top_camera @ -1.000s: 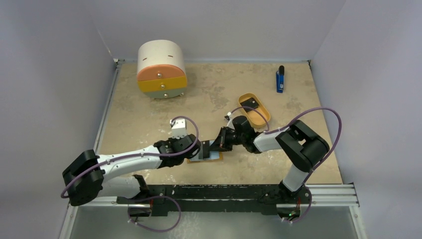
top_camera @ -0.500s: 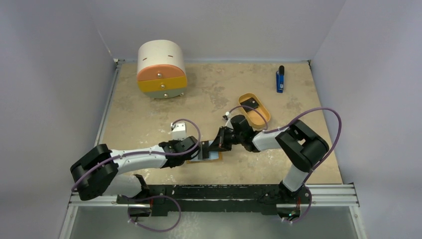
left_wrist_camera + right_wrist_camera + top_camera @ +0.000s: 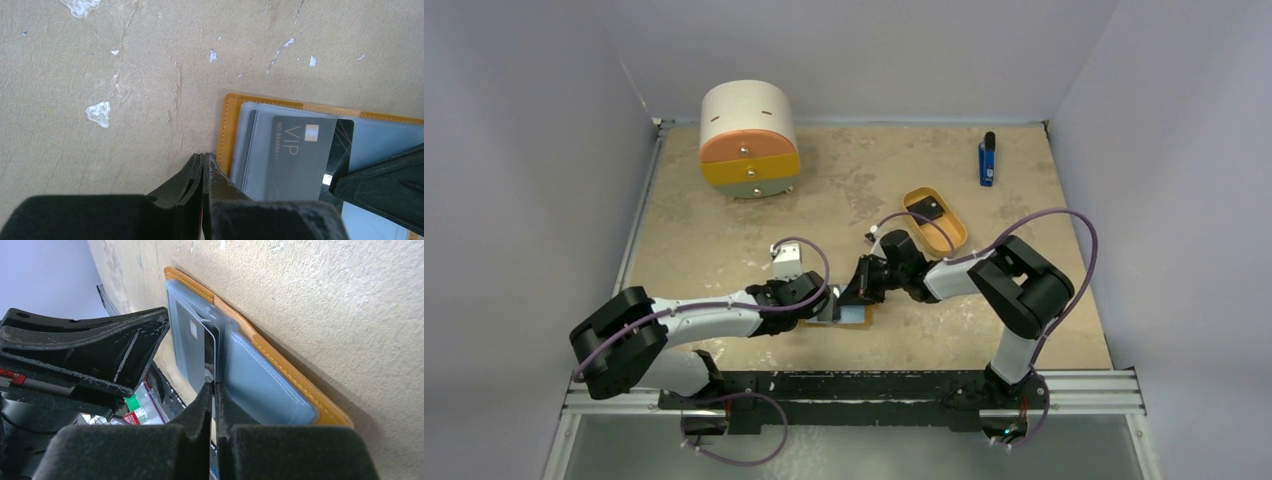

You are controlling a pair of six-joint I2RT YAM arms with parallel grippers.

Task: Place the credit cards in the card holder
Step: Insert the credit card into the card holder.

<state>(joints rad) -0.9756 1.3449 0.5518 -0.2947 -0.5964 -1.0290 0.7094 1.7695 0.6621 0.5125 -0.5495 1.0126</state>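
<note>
The orange card holder (image 3: 856, 318) lies open on the table, grey-blue pockets up. In the left wrist view a grey "VIP" card (image 3: 300, 155) sits partly in a pocket of the holder (image 3: 227, 125), the card's right part showing black. My right gripper (image 3: 213, 386) is shut on the thin edge of that card (image 3: 210, 352), at the holder's middle pockets (image 3: 270, 380). My left gripper (image 3: 204, 157) is shut and empty, its tips at the holder's orange edge. A black card (image 3: 929, 208) lies in the tan tray.
A tan oval tray (image 3: 948, 236) sits behind the right gripper. A blue-and-black stick (image 3: 987, 160) lies at the back right. A round drawer cabinet (image 3: 747, 140) stands at the back left. The left gripper's fingers (image 3: 100, 347) crowd the holder's left side.
The left arm's elbow swung inward while its gripper stayed at the holder. The right gripper edged a little left over the holder with the card.
</note>
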